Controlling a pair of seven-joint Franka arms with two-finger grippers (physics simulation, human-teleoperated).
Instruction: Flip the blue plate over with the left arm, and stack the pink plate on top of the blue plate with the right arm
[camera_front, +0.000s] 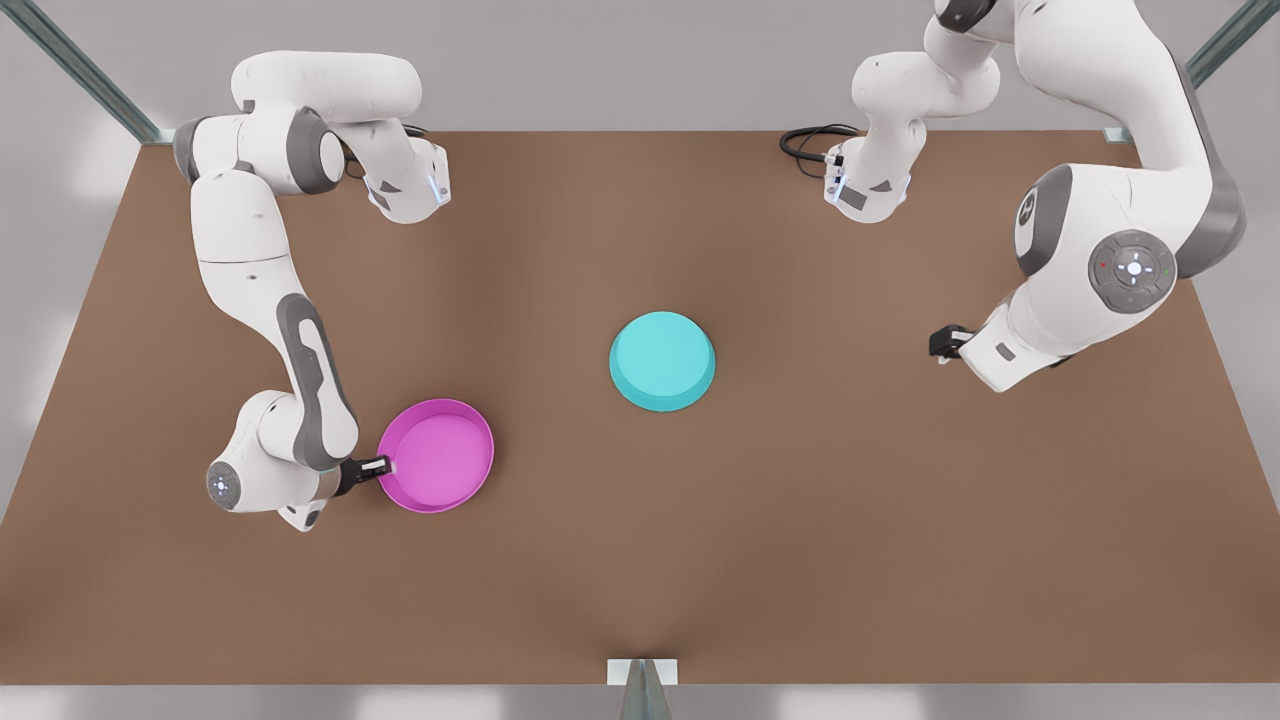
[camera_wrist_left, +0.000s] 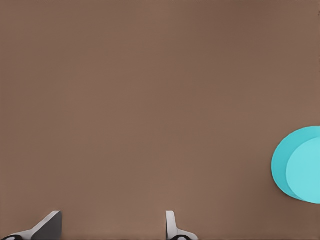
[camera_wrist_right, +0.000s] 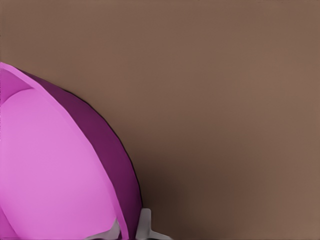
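The blue plate (camera_front: 662, 360) lies near the table's middle with its flat underside up. It also appears in the left wrist view (camera_wrist_left: 300, 165), off to one side. My left gripper (camera_front: 940, 345) hangs open over bare table at the front view's right, well away from that plate; its fingers (camera_wrist_left: 172, 227) stand wide apart around nothing. The pink plate (camera_front: 437, 455) sits rim up at the front view's lower left. My right gripper (camera_front: 385, 465) is shut on its left rim, one finger inside and one finger (camera_wrist_right: 145, 225) outside the plate's wall (camera_wrist_right: 105, 150).
The brown table (camera_front: 800, 550) has open room between the two plates and along its front. Both arm bases stand at the back edge, with a black cable loop (camera_front: 810, 145) by one. Metal frame posts (camera_front: 640, 690) stand at the edges.
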